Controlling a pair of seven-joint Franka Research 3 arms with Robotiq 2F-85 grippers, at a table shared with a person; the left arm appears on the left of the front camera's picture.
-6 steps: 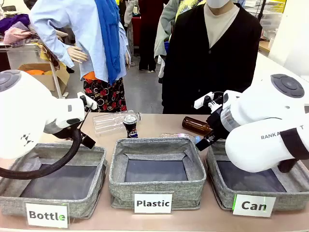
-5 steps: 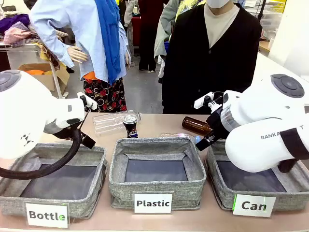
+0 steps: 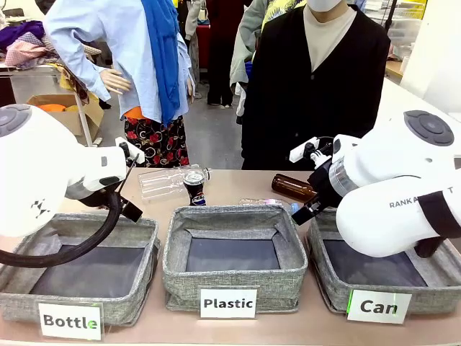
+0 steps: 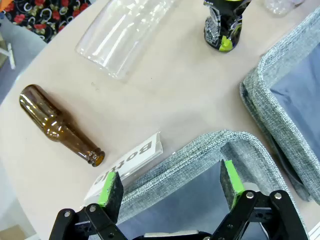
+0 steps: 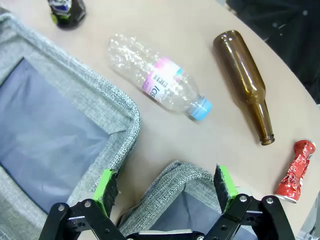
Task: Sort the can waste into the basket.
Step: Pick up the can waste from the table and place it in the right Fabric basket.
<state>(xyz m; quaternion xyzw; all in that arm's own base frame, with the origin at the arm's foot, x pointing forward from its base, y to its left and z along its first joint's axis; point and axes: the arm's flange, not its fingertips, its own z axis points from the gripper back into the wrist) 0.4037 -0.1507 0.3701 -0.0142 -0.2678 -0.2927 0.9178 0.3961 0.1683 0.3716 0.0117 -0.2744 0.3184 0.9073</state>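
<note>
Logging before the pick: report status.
Left gripper, right gripper: jaws open, empty. Dark can upright, crushed red can lying by brown bottle, both outside the basket.

Bright, even indoor light washes the table [image 5: 165, 30]. Beyond the right gripper [image 5: 165, 176], a brown bottle [image 5: 245, 85] carries pale glints and a faint soft shadow. Focus is sharp; wide-angle bending grows toward the edges.

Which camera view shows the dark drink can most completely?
The front view: the dark can stands upright behind the Plastic basket, nearly whole, with its silver top visible. Both wrist views crop the dark can at the picture's top edge: left wrist, right wrist.
</note>
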